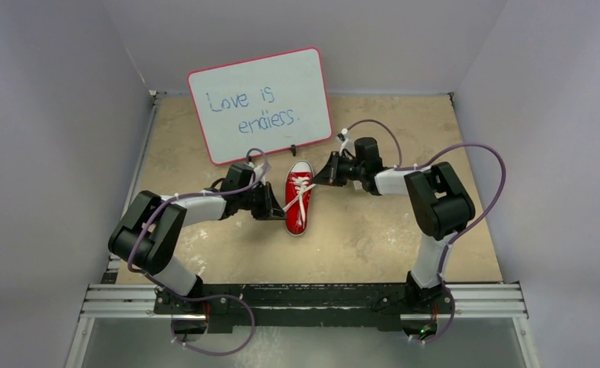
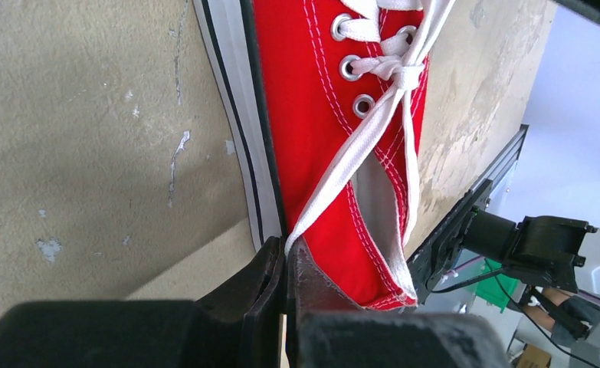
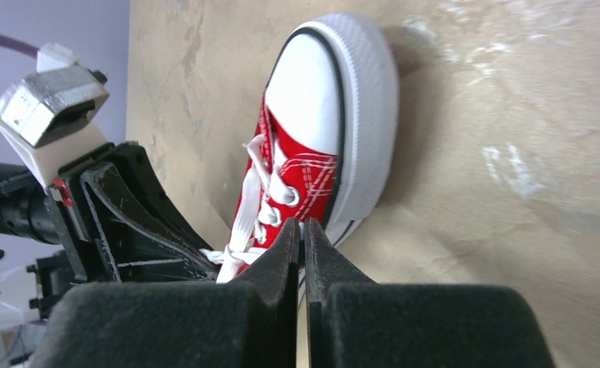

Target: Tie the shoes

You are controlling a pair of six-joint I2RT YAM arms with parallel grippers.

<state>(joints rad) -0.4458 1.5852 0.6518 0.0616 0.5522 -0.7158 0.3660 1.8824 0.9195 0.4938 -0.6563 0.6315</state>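
Top view: one shoe (image 1: 298,201) lies at mid-frame on the desk (image 1: 373,230). Its long axis runs almost vertically in the frame, with the white toe up toward the single whiteboard (image 1: 260,103) standing just behind it. Two grippers flank it: the left gripper (image 1: 280,210) at its left side near the heel, the right gripper (image 1: 321,175) just right of the toe.

Left wrist: the shoe fills the upper centre, heel toward the bottom, toe cut off at the top. At bottom centre the left gripper is narrow, clamped on a lace (image 2: 350,157) that runs up to the knot by the eyelets. A second lace end hangs along the opening to the right.

Right wrist: the toe sits at top centre and the shoe runs down-left. The right gripper's jaws are pressed together beside the sole edge, with a lace between them. The left gripper at the left hides the heel end.
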